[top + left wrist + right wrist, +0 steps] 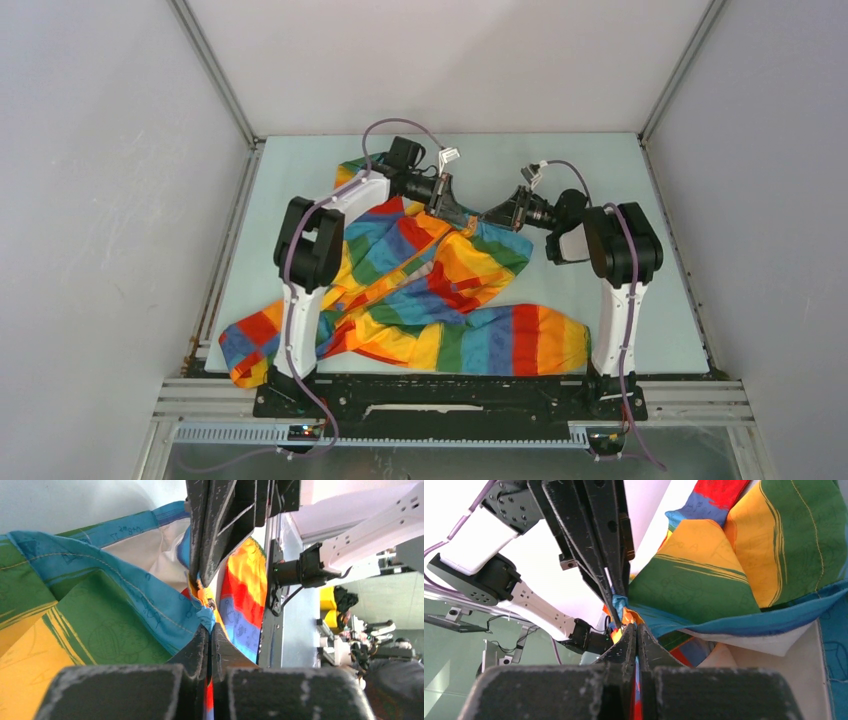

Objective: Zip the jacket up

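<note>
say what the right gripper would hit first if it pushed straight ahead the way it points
The left gripper: its jaws sit almost tip to tip with the right gripper, both shut on the jacket edge. Gap unclear.

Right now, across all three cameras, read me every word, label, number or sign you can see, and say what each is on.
No text can be read with certainty.
Rainbow-striped soft fabric jacket: faint scribbled print on a blue stripe in the left wrist view. It looks like handwriting but is too blurred to read.
Nothing else in view shows lettering I can make out.
</note>
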Controlling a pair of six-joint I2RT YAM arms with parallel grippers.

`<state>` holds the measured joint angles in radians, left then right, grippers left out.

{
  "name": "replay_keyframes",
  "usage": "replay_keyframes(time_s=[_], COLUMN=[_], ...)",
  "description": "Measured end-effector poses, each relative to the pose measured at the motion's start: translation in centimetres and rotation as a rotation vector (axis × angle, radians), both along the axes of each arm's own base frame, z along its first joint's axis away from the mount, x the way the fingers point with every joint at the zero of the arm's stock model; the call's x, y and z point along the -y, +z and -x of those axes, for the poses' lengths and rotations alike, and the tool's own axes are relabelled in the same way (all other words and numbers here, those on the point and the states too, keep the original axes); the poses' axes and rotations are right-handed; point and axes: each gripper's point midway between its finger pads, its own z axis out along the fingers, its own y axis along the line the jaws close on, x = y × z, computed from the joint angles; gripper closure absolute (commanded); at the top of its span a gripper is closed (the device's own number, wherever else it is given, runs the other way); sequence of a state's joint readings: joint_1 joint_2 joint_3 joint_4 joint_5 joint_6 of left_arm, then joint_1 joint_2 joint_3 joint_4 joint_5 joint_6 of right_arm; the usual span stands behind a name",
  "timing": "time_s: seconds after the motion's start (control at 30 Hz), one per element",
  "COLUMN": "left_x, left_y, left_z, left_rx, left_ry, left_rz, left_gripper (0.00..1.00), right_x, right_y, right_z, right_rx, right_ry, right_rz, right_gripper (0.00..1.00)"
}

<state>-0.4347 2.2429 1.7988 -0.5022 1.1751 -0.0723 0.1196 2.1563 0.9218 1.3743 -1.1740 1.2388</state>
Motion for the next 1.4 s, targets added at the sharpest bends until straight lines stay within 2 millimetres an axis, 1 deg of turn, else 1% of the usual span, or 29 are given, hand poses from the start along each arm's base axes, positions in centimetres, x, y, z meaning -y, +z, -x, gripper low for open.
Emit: replay_keyframes(time_s=[0.1,0.3,0.4,0.5,0.67,0.7,0.77,0.87,0.97,1.03,1.07,1.1,1.13,1.23,1.3,1.37,1.4], left_x=[0.3,1.1,1.2,1.2,1.2,1.1,1.1,1.0,0.9,0.6,0.4,0.2,0.1,-0.5,-1.2,-1.8,-2.3], left_y=[0.4,0.8,0.9,0.8,0.5,0.4,0.3,-0.1,-0.3,-0.5,-0.4,-0.3,-0.1,0.7,1.1,1.5,1.7], left_z=[0.3,-0.3,-0.5,-0.7,-1.0,-1.0,-1.1,-1.2,-1.4,-1.1,-1.0,-0.8,-0.7,-0.4,0.0,0.3,0.3], left_rx=[0.001,0.007,0.008,0.016,0.018,0.018,0.017,0.002,-0.01,-0.019,-0.024,-0.026,-0.023,-0.025,-0.021,-0.025,-0.024], left_ry=[0.034,0.063,0.072,0.079,0.097,0.1,0.109,0.127,0.154,0.177,0.191,0.205,0.218,0.267,0.322,0.374,0.421], left_rz=[0.017,0.033,0.035,0.031,0.014,0.01,0.001,-0.02,-0.04,-0.058,-0.068,-0.077,-0.083,-0.097,-0.122,-0.141,-0.152], left_gripper=[1.0,1.0,1.0,1.0,0.99,0.95,0.83,0.68,0.6,0.54,0.37,0.29,0.28,0.27,0.32,0.34,0.37], right_x=[0.0,0.3,0.7,1.2,1.2,1.1,1.1,1.1,1.2,1.2,1.2,1.1,1.1,1.1,1.1,1.1,1.1], right_y=[-0.3,-0.3,0.1,1.0,1.7,1.7,1.7,1.8,1.9,2.0,2.0,2.0,2.0,2.0,2.0,2.0,2.0], right_z=[-0.1,-0.8,-0.8,-0.6,-0.4,-0.4,-0.4,-0.6,-0.8,-0.9,-0.9,-0.9,-0.9,-0.9,-0.9,-0.9,-0.9], right_rx=[-0.005,-0.009,-0.006,0.011,0.029,0.029,0.028,0.029,0.036,0.043,0.046,0.048,0.05,0.052,0.052,0.052,0.053], right_ry=[-0.045,-0.133,-0.168,-0.185,-0.184,-0.184,-0.184,-0.197,-0.211,-0.214,-0.214,-0.213,-0.214,-0.216,-0.215,-0.215,-0.215], right_rz=[-0.009,-0.021,-0.024,-0.027,-0.031,-0.031,-0.031,-0.033,-0.035,-0.035,-0.034,-0.034,-0.033,-0.033,-0.033,-0.033,-0.033], right_gripper=[1.0,1.0,1.0,1.0,1.0,1.0,1.0,1.0,1.0,1.0,1.0,1.0,1.0,1.0,1.0,1.0,1.0])
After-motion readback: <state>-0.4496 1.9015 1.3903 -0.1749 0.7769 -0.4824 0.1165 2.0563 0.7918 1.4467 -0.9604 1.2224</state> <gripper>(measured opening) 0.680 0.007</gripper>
